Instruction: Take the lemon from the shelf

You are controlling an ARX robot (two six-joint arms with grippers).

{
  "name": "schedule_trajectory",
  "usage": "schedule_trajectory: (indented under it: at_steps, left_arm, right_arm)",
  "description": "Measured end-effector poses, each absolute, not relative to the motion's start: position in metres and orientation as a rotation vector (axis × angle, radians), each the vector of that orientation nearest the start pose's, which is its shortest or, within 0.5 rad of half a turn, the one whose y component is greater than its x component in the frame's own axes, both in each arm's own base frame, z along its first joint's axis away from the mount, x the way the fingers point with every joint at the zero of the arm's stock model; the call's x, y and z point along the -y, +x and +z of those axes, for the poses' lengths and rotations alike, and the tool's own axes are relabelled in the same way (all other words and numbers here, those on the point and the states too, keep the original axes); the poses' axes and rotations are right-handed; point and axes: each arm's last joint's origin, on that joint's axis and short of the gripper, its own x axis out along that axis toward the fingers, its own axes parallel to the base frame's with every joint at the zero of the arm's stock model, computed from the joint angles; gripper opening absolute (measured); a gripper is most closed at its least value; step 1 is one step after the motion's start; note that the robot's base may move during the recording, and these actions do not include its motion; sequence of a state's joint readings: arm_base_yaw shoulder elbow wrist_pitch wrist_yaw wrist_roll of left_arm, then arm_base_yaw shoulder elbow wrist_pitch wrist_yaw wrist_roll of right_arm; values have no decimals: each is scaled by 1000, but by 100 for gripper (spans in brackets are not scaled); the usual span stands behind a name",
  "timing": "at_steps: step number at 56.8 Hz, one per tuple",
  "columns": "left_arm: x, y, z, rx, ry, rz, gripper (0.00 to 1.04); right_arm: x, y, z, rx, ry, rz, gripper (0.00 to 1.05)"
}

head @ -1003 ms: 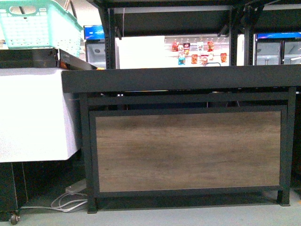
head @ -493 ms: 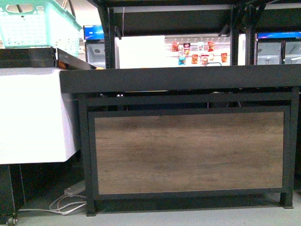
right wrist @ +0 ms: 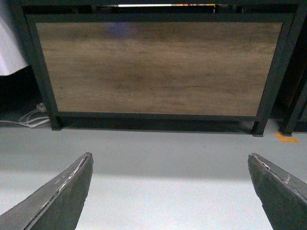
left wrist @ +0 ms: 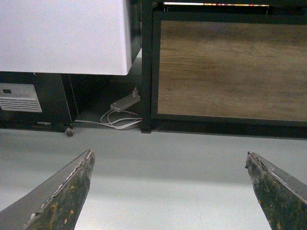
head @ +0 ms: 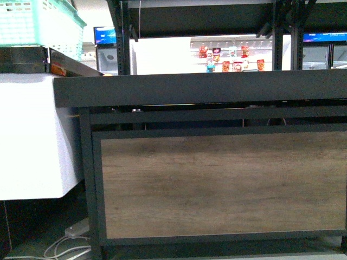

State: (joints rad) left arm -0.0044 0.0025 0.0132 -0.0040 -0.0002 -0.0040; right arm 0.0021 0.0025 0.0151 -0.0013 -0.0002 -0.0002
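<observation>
The shelf (head: 217,86) is a black metal-framed produce stand with a raised black rim and a brown wood-grain front panel (head: 222,187); it fills the front view. Its deck top is hidden behind the rim, and no lemon shows in any view. My left gripper (left wrist: 169,158) is open and empty, hanging low over the grey floor before the stand's left leg. My right gripper (right wrist: 169,158) is open and empty over the floor, facing the wood panel (right wrist: 158,67). Neither arm shows in the front view.
A white chest unit (head: 32,135) stands left of the stand, with a mint green basket (head: 38,21) on top. A power strip and white cables (left wrist: 123,112) lie on the floor by the stand's left leg. Refrigerator cases and hanging snack packs (head: 230,58) stand behind.
The front view has closed in on the stand: the wood panel looks larger and lower, its right edge is out of frame, and the basket has slid up and left.
</observation>
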Motion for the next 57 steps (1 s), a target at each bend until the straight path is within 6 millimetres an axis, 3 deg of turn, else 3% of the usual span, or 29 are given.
schedule_trajectory:
  at_steps: [57]
  left_arm:
    - [0, 97, 167, 7, -4, -4, 97]
  right_arm:
    - [0, 97, 168, 12, 0, 2, 97]
